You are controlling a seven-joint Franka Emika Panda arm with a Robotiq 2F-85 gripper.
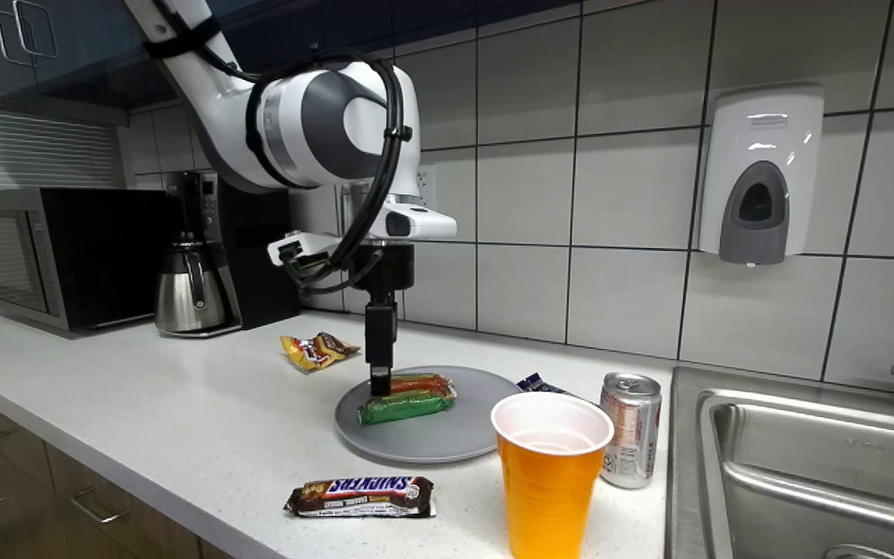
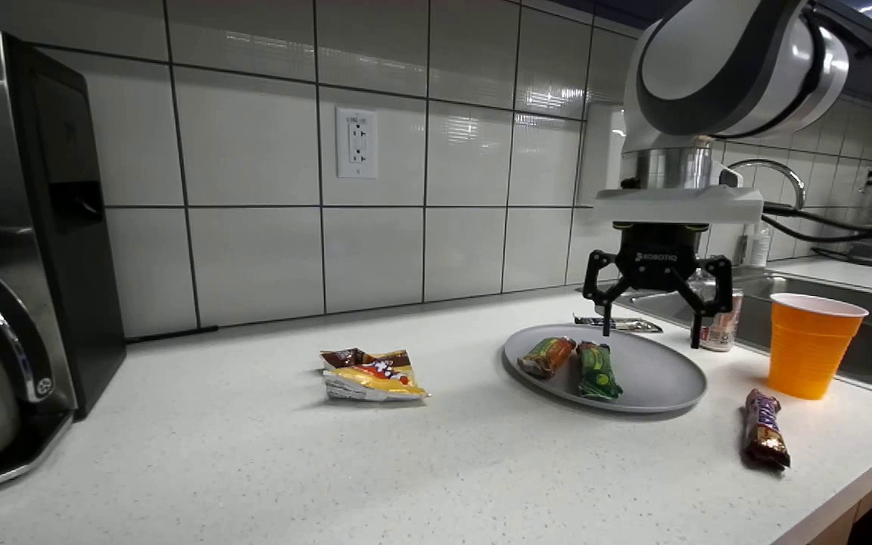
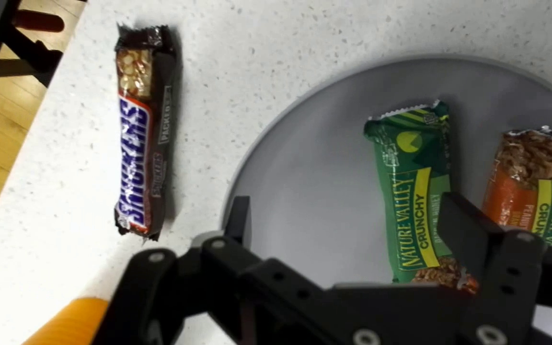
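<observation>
Against a white-tiled wall (image 2: 372, 250), see a speckled desk (image 1: 144, 396), with a sink (image 1: 827, 466) at one end and a coffee maker (image 1: 249, 248) toward the opposite end. Above a gray plate (image 2: 663, 378), find the hand (image 2: 652, 341) pointing down, with fingers (image 3: 470, 232) spread wide apart. On the plate, between those fingers in the wrist view and partly covered by one, see a green granola bar (image 3: 412, 206); cannot tell whether touched. Just beside, farther from the desk's front edge, notice an orange granola bar (image 3: 515, 191). Nearer that front edge, off the plate, spot a Snickers bar (image 3: 142, 134). By the sink, make out an orange cup (image 1: 552, 481) and a silver can (image 1: 632, 435); toward the back edge, a yellow packet (image 2: 375, 378).
</observation>
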